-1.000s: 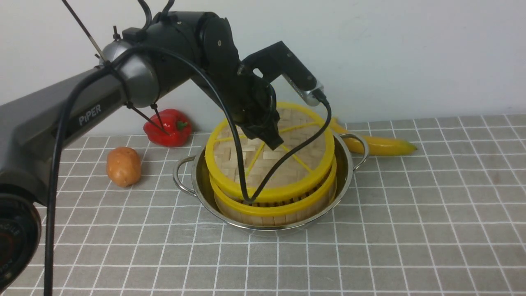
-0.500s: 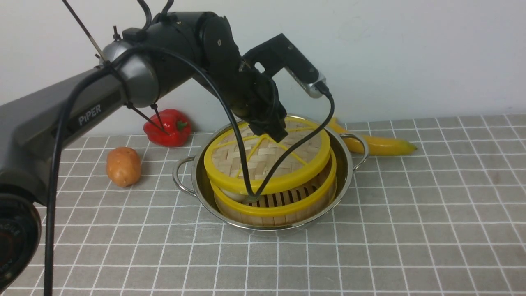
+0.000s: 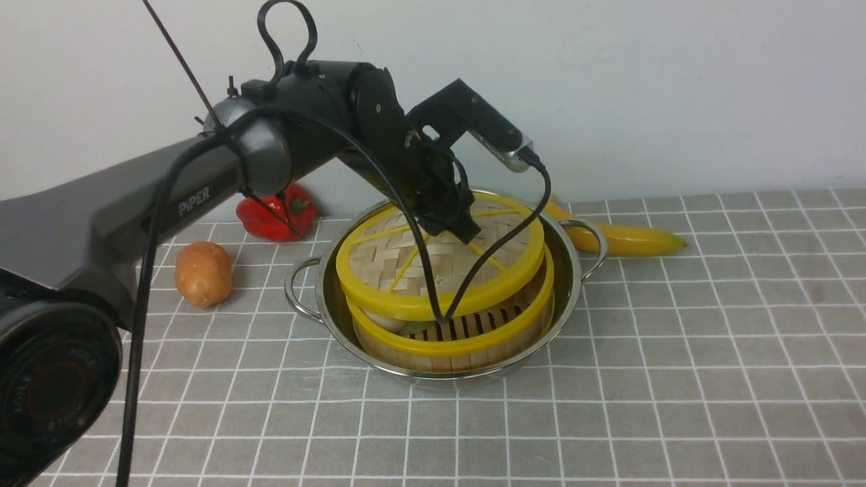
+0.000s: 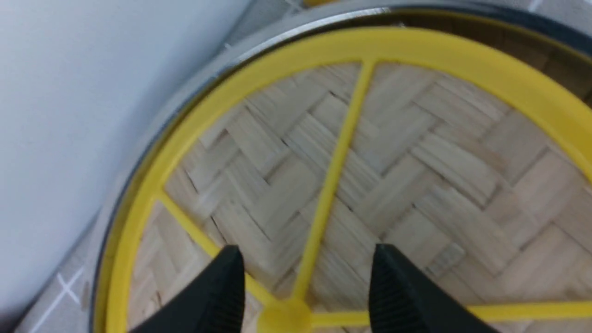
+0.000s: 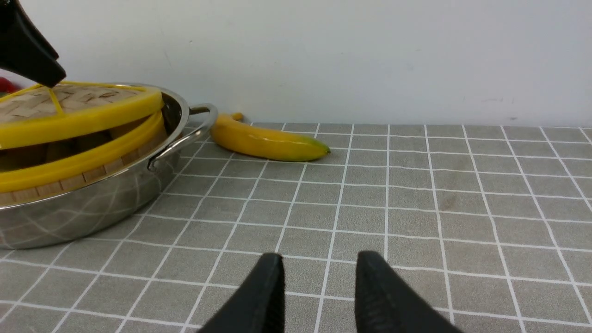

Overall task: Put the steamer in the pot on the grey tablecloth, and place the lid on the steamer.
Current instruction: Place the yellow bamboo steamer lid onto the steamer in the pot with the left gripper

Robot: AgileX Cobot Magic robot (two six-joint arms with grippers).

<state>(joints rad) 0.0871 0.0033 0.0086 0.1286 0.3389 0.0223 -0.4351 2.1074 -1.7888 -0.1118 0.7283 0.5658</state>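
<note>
Two fingers (image 4: 217,296) of my left gripper (image 4: 307,259) hang spread over the lid (image 3: 385,267), seemingly leaving it resting tilted on the steamer (image 3: 467,345).

Centre frame, I see the lid (image 3: 379,262): tan herringbone weave with yellow rim and spokes. Around it, the grey tablecloth (image 3: 676,338) carries a white grid.

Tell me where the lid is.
Front view, centre: the lid lies tilted on the steamer inside the pot, just under the open left gripper.
</note>
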